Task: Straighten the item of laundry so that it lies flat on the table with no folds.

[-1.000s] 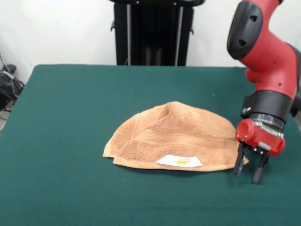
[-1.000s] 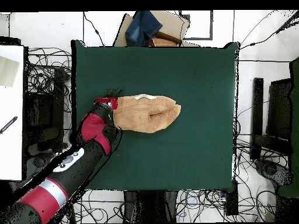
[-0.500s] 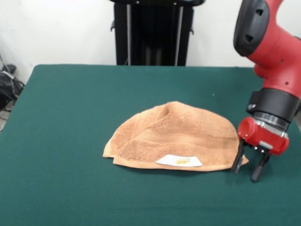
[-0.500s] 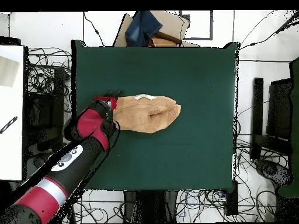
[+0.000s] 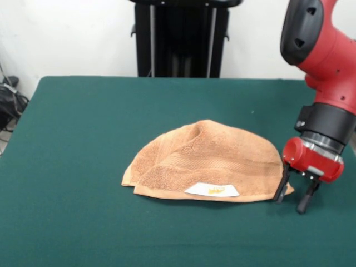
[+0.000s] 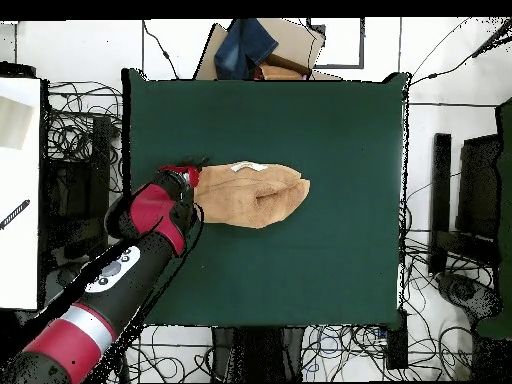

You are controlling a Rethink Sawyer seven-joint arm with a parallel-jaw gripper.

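towel (image 5: 208,161): folded hump, mid surface (image 5: 83,111)
my fingers (image 5: 285,181): spread, straddling its corner
tip: pinch the top layer only

my arm (image 5: 325,61) comes down on the right of the front view, red upper links over a black wrist (image 5: 327,127) and a red collar. the gripper (image 5: 292,196) points down at a slant, its two black fingers (image 5: 305,198) spread apart, tips low. from overhead the arm (image 6: 110,290) runs up from the lower left corner.
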